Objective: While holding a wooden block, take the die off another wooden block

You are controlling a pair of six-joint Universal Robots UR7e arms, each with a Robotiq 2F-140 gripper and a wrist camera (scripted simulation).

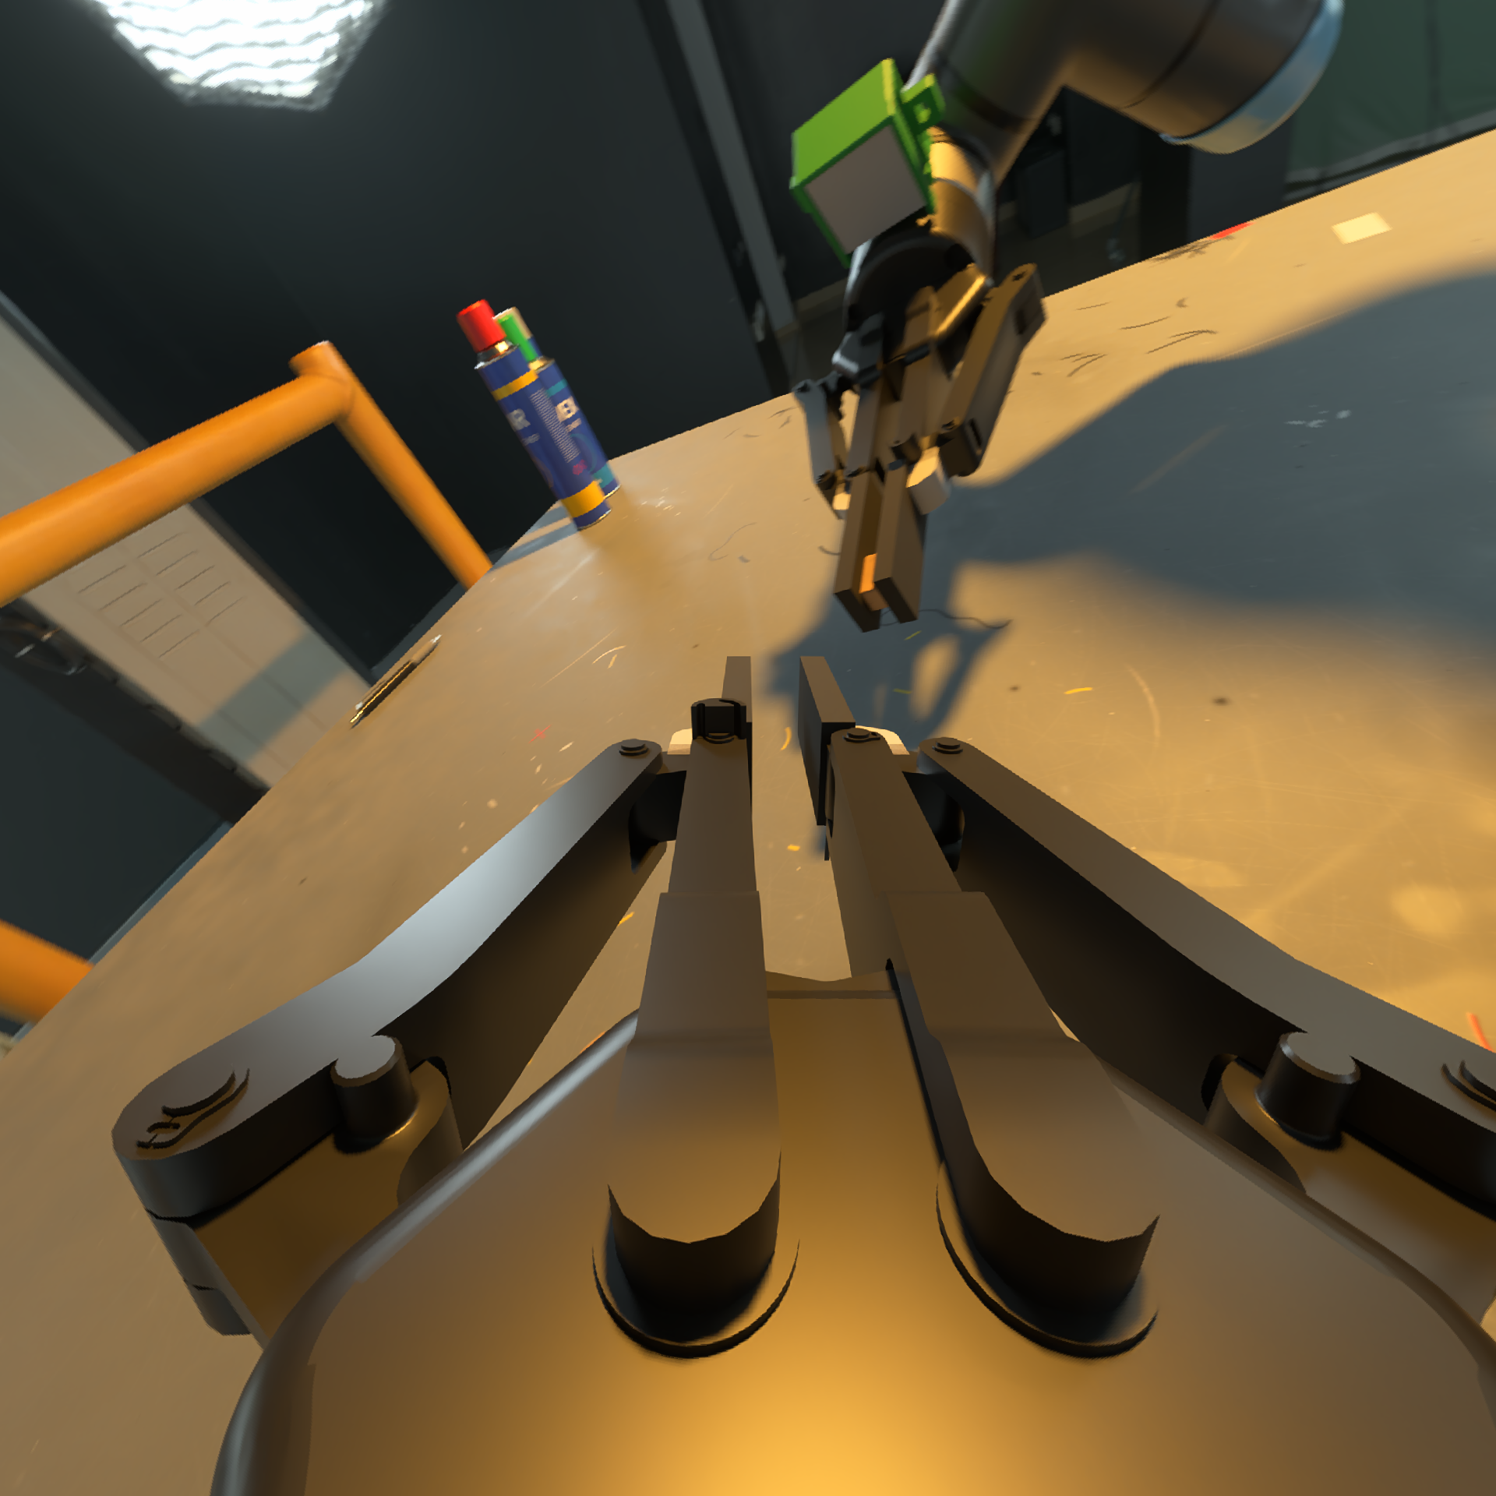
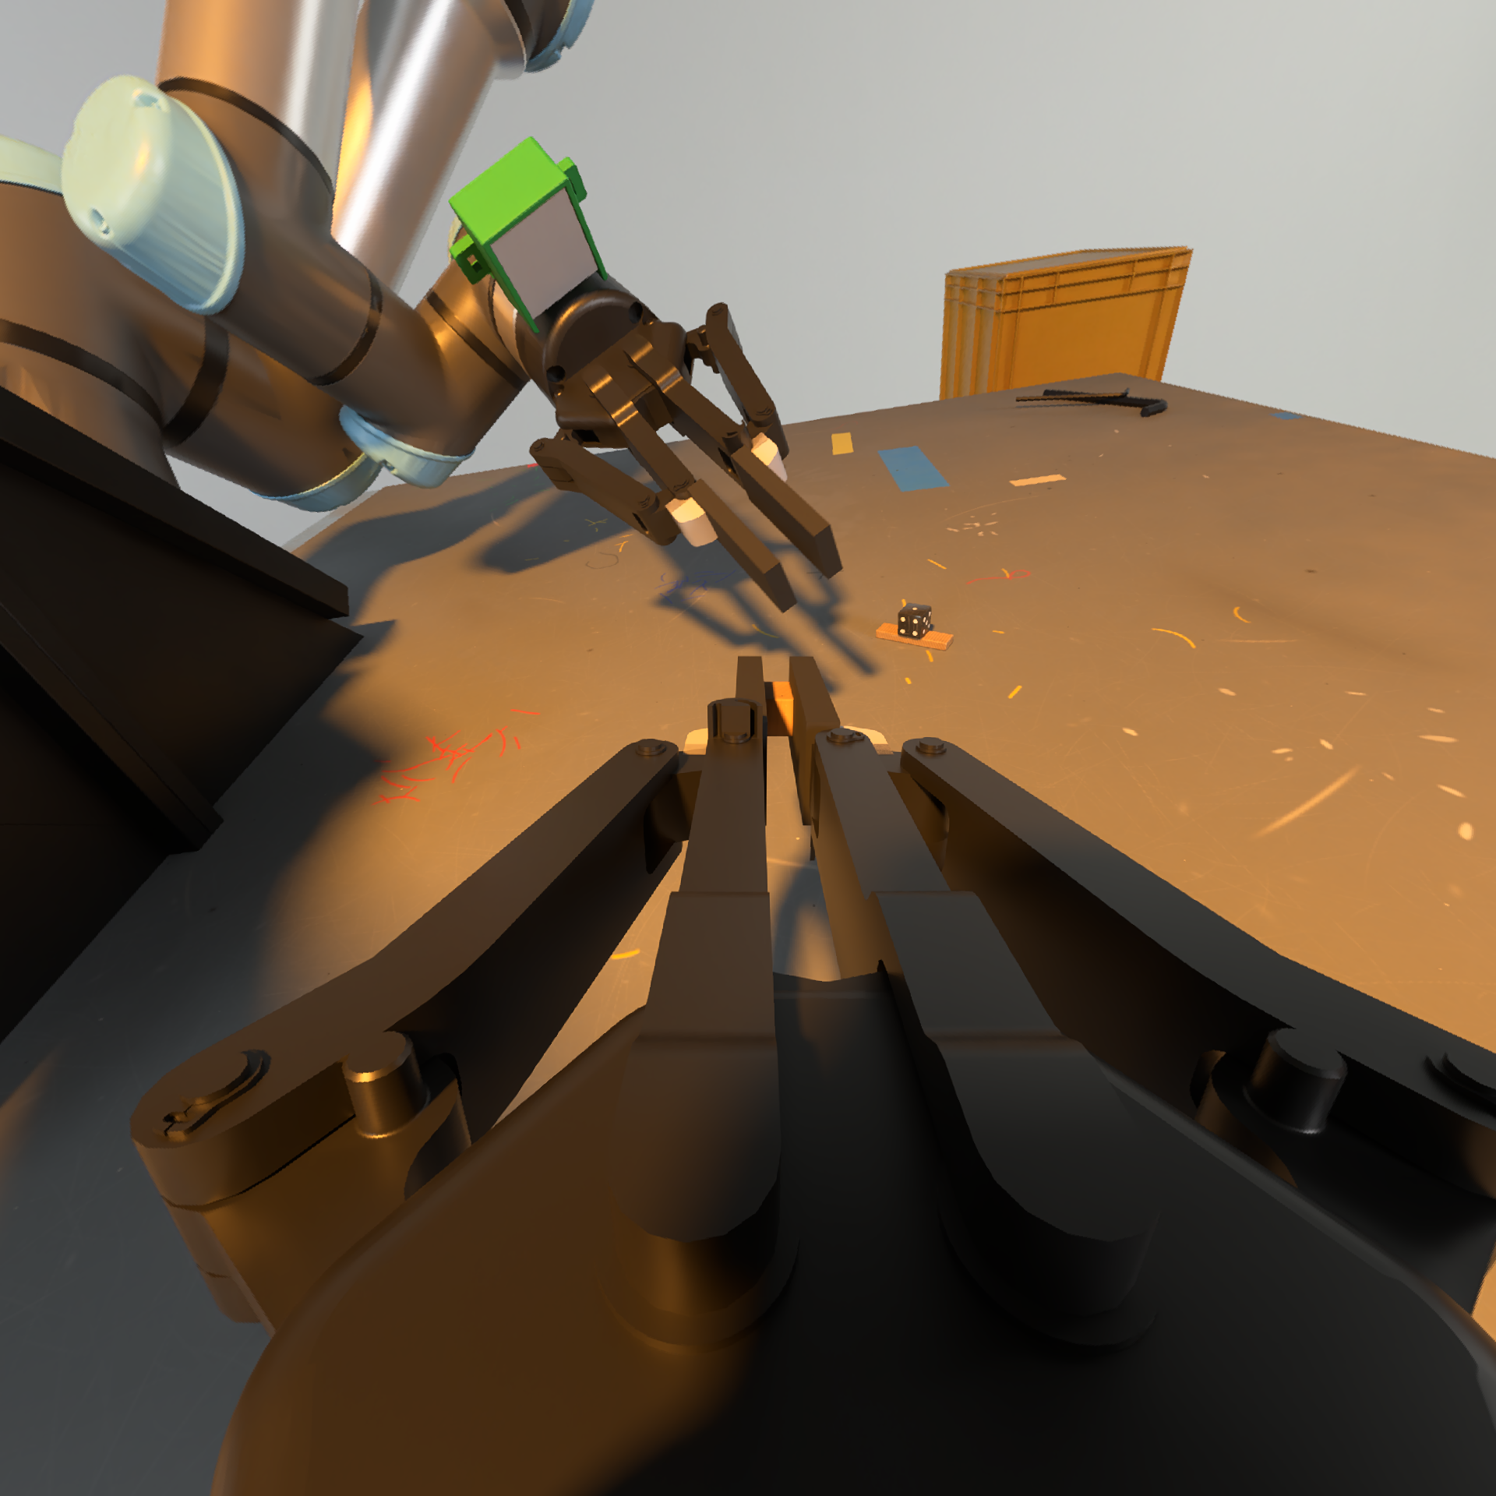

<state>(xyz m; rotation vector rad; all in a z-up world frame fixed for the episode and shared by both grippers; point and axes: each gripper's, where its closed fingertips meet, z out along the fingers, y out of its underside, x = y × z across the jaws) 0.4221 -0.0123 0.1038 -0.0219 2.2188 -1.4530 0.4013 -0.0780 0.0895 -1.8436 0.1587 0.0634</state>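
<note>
A black die (image 2: 915, 619) with white pips sits on a flat wooden block (image 2: 931, 639) lying on the table, right of and beyond my right gripper. My right gripper (image 2: 779, 672) is shut on a small orange wooden block (image 2: 781, 696) and holds it above the table. This gripper also shows in the left wrist view (image 1: 878, 607), with the block (image 1: 868, 571) between its fingers. My left gripper (image 1: 777, 672) has a narrow gap between its fingers and is empty. It also shows in the right wrist view (image 2: 805, 581), hovering left of the die. The die does not show in the left wrist view.
Two blue spray cans (image 1: 550, 429) stand near the table edge by an orange railing (image 1: 243, 437). An orange crate (image 2: 1060, 324) and a black tool (image 2: 1093, 398) are at the far edge. A dark box (image 2: 121, 648) stands at the left.
</note>
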